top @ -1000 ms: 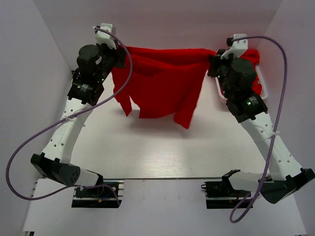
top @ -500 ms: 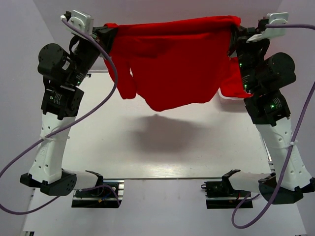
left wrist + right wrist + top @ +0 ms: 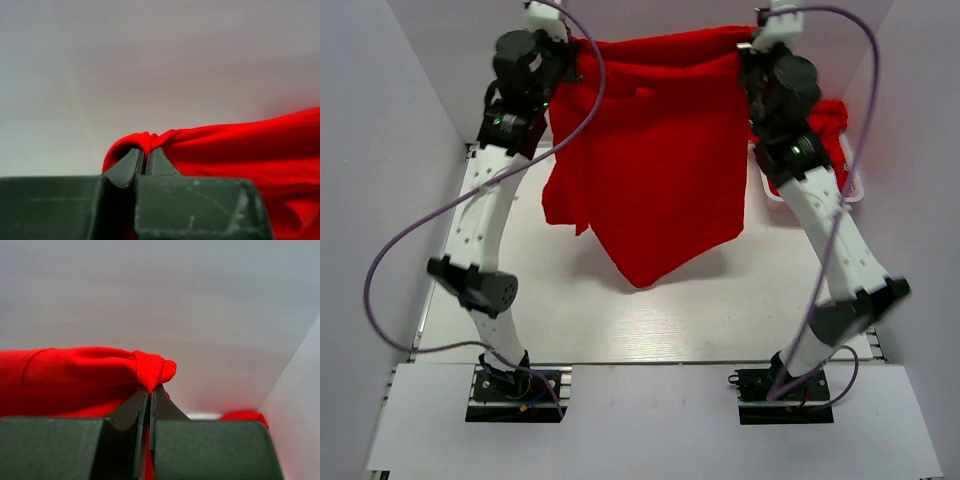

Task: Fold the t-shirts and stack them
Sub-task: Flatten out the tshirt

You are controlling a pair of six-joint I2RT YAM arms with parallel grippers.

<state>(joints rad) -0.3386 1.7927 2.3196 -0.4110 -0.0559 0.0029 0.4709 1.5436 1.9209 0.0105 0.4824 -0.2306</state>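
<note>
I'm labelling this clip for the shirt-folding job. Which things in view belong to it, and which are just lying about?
Part of the job:
- raised shirt, spread out in the air
- red shirts waiting in the basket

Just lying about:
- basket, white, at the far right
- table

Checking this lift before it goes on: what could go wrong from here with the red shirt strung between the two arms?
1. The left fingers and right fingers each pinch only a small bunched fold of the t-shirt, so a corner may slip out.
2. It hangs lopsided, with cloth bunched on the left arm's side and one low point, so it could land creased on the table.
</note>
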